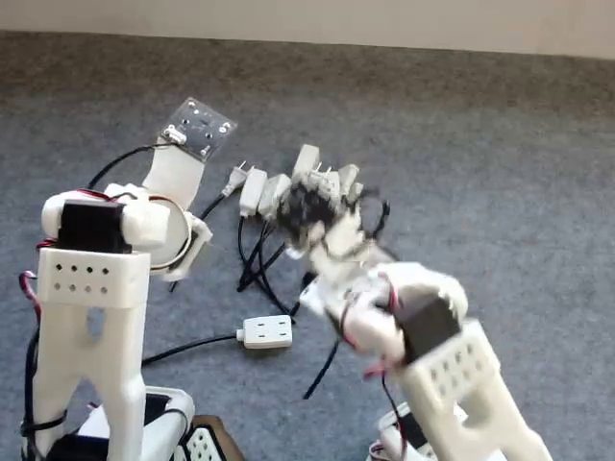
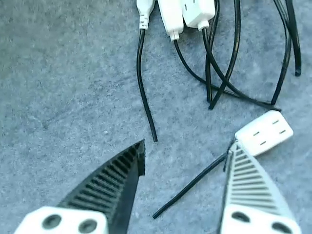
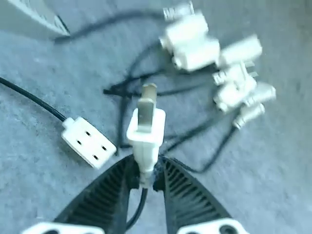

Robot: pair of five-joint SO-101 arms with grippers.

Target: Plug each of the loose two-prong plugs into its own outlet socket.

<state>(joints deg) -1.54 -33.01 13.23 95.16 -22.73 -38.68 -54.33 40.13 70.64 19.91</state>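
The right gripper (image 3: 145, 178) is clamping a plug (image 3: 146, 130) by its tail, leaving prongs (image 3: 147, 93) pointing ahead for the outlet socket (image 3: 88, 141); the left gripper (image 2: 187, 148) is gaping apart.

The plug (image 3: 145, 134) and outlet socket (image 3: 89, 141) are white, their cords (image 2: 140, 48) black, on speckled grey carpet (image 1: 500, 144). The right gripper (image 3: 146, 165) has black ribbed fingers (image 3: 187, 197); the left gripper (image 2: 188, 146) has one black, one white.

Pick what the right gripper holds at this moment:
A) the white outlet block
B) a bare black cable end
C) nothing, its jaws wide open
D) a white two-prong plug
D: in the right wrist view the right gripper is clamped on a white two-prong plug, prongs pointing away from it.
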